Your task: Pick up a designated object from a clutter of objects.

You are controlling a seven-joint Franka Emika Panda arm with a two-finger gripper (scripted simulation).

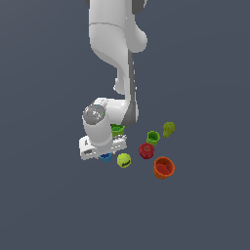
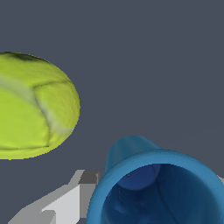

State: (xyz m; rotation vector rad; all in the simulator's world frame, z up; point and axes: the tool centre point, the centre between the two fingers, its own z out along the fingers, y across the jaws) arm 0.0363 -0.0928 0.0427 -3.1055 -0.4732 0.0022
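Note:
The small blue ribbed cup (image 2: 157, 192) stands upright with its mouth open toward the wrist camera. It sits between my fingers, and one grey finger (image 2: 74, 199) touches its outer wall. In the exterior view only a sliver of the blue cup (image 1: 105, 157) shows under my hand. My gripper (image 1: 104, 155) is low over the floor and closed around the cup. A yellow-green ball (image 2: 30, 105) lies close beside the cup and also shows in the exterior view (image 1: 124, 160).
In the exterior view, a green cup (image 1: 117, 130) is partly hidden behind my hand. To the exterior view's right are a smaller green cup (image 1: 153, 137), a red round piece (image 1: 146, 150), a larger orange cup (image 1: 164, 167) and a yellow-green piece (image 1: 168, 129).

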